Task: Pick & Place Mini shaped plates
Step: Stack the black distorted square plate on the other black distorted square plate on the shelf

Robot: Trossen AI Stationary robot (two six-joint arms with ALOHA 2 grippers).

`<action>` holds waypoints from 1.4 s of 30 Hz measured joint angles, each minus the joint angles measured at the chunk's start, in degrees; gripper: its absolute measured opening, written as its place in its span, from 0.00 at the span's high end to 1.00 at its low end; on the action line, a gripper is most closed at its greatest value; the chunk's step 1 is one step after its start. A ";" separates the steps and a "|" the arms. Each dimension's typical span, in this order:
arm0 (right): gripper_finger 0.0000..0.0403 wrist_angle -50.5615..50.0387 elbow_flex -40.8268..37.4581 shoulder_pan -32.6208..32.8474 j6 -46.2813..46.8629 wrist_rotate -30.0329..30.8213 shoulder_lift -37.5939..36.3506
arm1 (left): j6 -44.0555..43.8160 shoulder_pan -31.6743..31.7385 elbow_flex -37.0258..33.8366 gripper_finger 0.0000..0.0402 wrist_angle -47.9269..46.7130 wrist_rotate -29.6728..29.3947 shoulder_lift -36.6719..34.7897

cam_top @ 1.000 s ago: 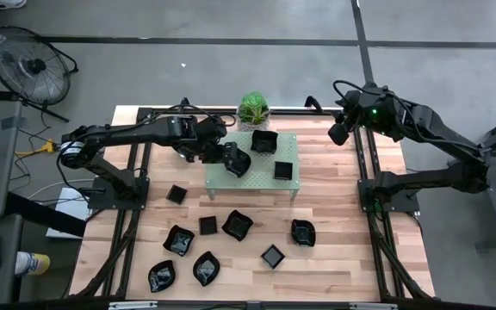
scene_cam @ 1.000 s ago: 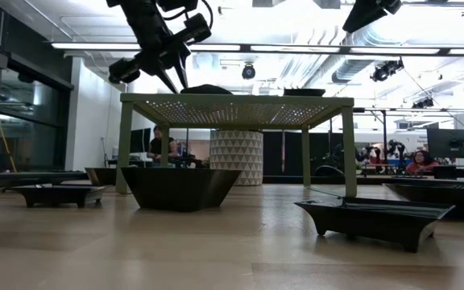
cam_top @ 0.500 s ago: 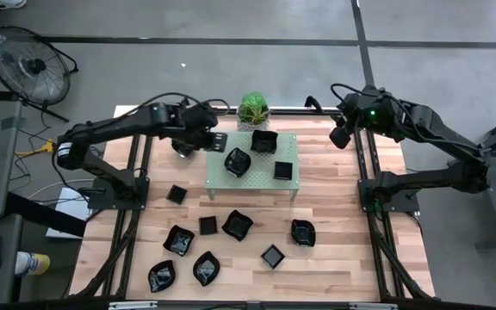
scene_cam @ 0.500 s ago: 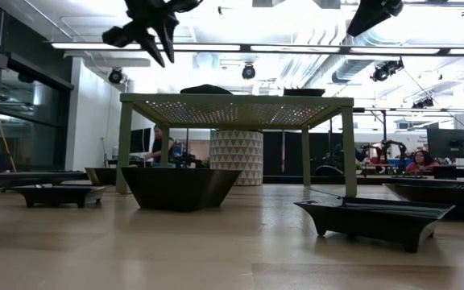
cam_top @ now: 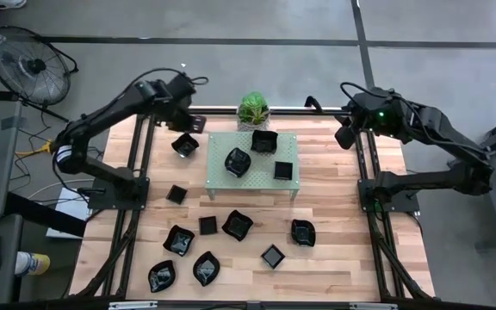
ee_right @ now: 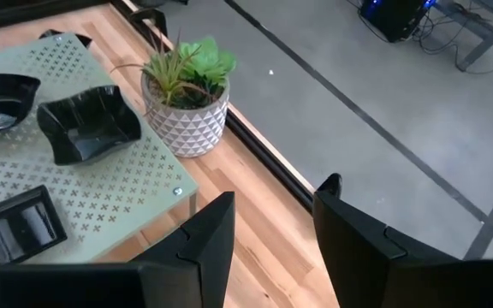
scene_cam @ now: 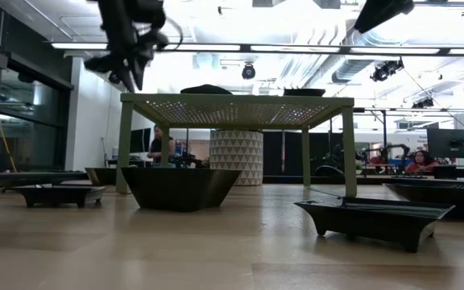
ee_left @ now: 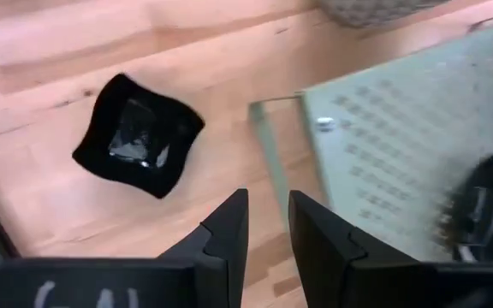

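left gripper [ee_left: 268,224]: raised over the far left part of the table, at about 10 o'clock from the rack; fingers a narrow gap apart, nothing between them
wavy-edged plate [cam_top: 184,145]: on the wood just left of the rack's far left corner, beneath and slightly ahead of the left gripper, apart from its fingers
rack [cam_top: 218,176]: pale green, perforated, standing on legs at the table's middle far side
plates on the rack: three, a rounded one [cam_top: 237,161] toward 9 o'clock, a wavy square one [cam_top: 264,140] at 12 o'clock, a small square one [cam_top: 282,170] at 3 o'clock
plates on the wood: a small square one [cam_top: 176,194] left of the rack; seven more spread at 6 o'clock from it, among them a leaf-like one [cam_top: 206,268] nearest the front edge
potted plant [cam_top: 253,109]: at 12 o'clock from the rack, by the table's far edge
right gripper [ee_right: 270,233]: held high near the far right corner, at about 2 o'clock from the rack, fingers parted and empty, well apart from every plate
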 joint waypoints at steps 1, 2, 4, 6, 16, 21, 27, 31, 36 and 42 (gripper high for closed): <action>0.62 -0.04 0.00 0.00 0.02 0.04 -0.15 | 1.62 2.14 -1.05 0.79 0.17 1.58 0.02; 0.62 -0.12 0.00 0.00 0.02 0.03 -0.39 | 3.21 4.34 -2.14 0.79 0.29 2.80 0.04; 0.62 -0.15 0.01 0.00 0.21 0.14 -0.54 | 5.49 8.13 -4.57 0.79 1.00 4.10 0.00; 0.62 -0.13 0.01 0.00 1.38 0.35 -0.65 | 6.04 11.14 -6.67 0.79 2.56 4.15 0.33; 0.62 0.71 0.00 0.00 2.05 3.17 -0.67 | 14.05 16.95 -10.10 0.64 6.93 2.98 7.85; 0.62 0.71 0.00 0.00 1.97 3.14 -0.67 | 19.37 18.04 -10.10 0.56 7.46 2.85 13.57; 0.62 0.70 0.00 0.00 1.95 3.64 -0.65 | 25.71 18.00 -10.12 0.56 7.72 -1.01 18.86; 0.62 0.70 0.01 -0.01 1.95 3.93 -0.65 | 27.85 18.74 -10.12 0.57 7.59 -0.30 20.46; 0.62 0.70 0.00 0.00 1.95 3.93 -0.65 | 29.64 19.52 -10.12 0.57 7.42 0.11 21.61; 0.62 0.72 0.00 0.00 2.01 3.95 -0.65 | 30.74 20.58 -10.12 0.57 7.82 0.42 22.47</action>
